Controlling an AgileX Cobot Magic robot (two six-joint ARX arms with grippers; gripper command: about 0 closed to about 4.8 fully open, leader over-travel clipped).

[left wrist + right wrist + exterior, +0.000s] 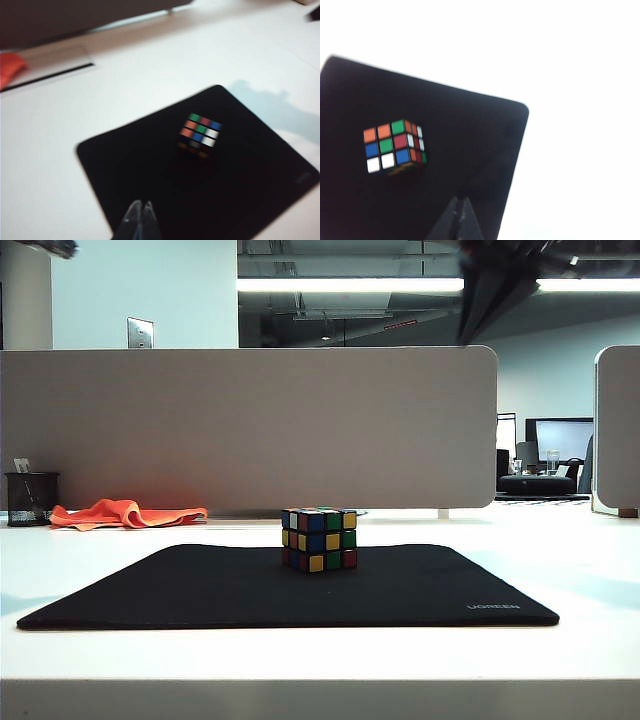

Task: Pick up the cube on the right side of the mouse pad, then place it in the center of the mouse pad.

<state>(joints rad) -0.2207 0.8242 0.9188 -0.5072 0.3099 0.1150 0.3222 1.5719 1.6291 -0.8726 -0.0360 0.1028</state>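
Both claws hang above the table with their fingers pressed together and nothing between them. Right claw (pixel 460 220) hovers over the mouse pad (pixel 470 150), its tips pointing down near the pad's edge, and the cube (pixel 395 146) sits apart from it, out toward ten o'clock from the tips. Left claw (pixel 141 220) is likewise closed and empty, high over the near part of the pad, with the cube off toward one o'clock, well clear of it.

From the front camera, the cube (pixel 319 539) rests flat on the mouse pad (pixel 200 590), roughly at the middle of its width and toward the far edge. It already seems to lie at about the centre, so the placing looks done or close to it.

Judging by its look, the cube is a light, hard plastic block with smooth stickered faces, somewhat slick, and its layers may twist under uneven pressure. The sure hold would be on two opposite flat faces, fingers square to them and around mid-height, not on corners.

At nine o'clock from the pad, a black mesh pen cup (pixel 30 498) stands by the partition; something pale pokes out of it, too small to identify. An orange cloth (pixel 125 513) lies just beside it.
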